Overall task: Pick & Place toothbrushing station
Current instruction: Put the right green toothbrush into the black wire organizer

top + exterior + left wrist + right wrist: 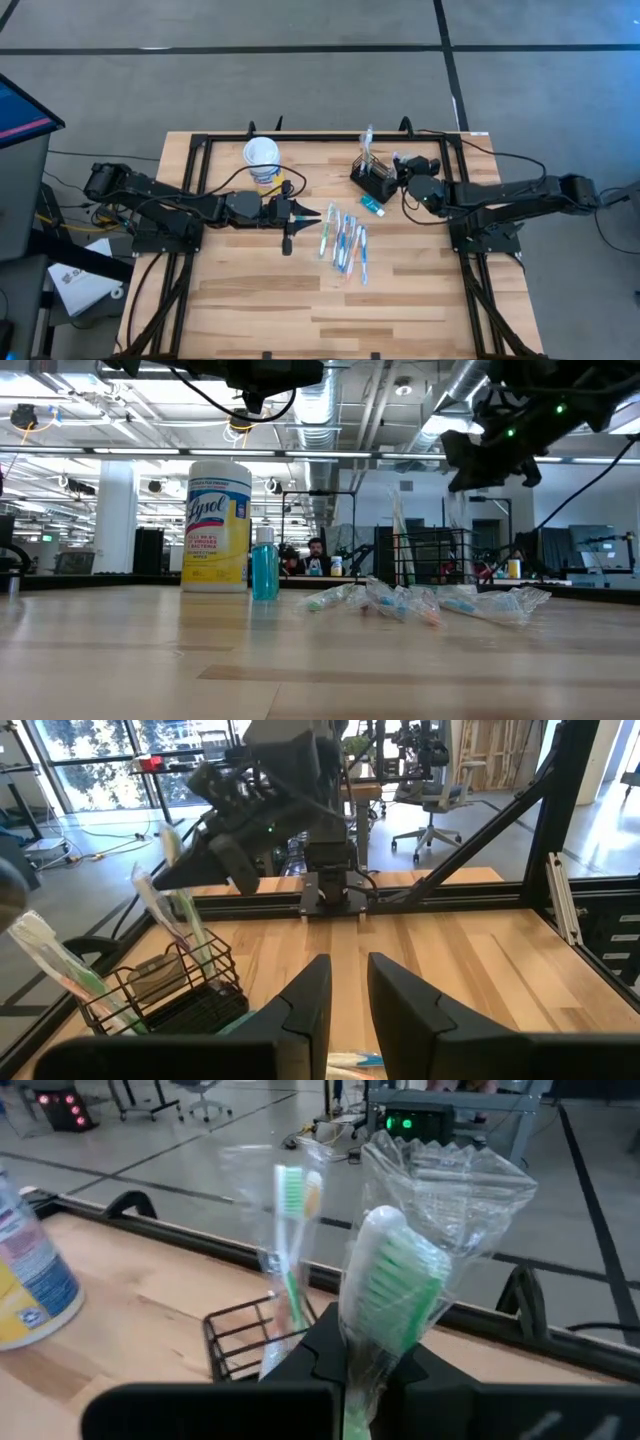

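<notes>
I am pinching a wrapped green toothbrush (385,1295) between my right gripper (368,1365) fingers, bristle end up, with the black wire-mesh caddy (250,1342) just beyond and below my fingertips. Other wrapped brushes are already standing in it. To do this well, I judge I should be keeping the handle upright, centring it over a free compartment, and lowering before letting go, so the crinkly wrap is not snagging the wire.

My left gripper (345,995) is hovering with fingers slightly spread, more wrapped toothbrushes (343,240) lying just ahead of them.

The wooden tabletop (260,290) is also carrying a Lysol wipes canister (217,525) and a small blue bottle (265,565). Behind is an open workshop with desks and a seated person (315,555).
</notes>
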`<state>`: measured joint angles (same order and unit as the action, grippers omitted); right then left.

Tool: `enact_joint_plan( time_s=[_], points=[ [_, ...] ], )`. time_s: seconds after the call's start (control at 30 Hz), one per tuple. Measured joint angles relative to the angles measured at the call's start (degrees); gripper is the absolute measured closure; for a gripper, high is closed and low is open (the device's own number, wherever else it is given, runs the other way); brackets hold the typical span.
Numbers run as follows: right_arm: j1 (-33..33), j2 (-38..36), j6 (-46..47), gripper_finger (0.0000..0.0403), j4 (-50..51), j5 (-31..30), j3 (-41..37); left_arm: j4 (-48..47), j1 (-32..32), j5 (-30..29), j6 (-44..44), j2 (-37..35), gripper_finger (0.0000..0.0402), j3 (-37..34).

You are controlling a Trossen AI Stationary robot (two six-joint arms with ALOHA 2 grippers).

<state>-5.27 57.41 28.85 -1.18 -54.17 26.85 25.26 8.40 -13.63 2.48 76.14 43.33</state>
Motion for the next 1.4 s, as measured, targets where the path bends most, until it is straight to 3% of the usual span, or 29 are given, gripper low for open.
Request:
enact_joint_plan(
  time_s=[0.5,0.87,1.4],
  points=[
    [-2.4,0.0,3.3,0.0382,-7.8,3.3,-7.6,0.0,0.0,0.0,0.0,0.0,0.0340,0.0],
    [-2.4,0.0,3.3,0.0363,-8.4,3.4,-8.0,0.0,0.0,0.0,0.0,0.0,0.0340,0.0],
    [-2.2,-0.1,0.7,0.0257,-8.3,3.0,-8.0,-0.2,0.0,0.0,0.0,0.0,0.0340,0.0]
  ],
)
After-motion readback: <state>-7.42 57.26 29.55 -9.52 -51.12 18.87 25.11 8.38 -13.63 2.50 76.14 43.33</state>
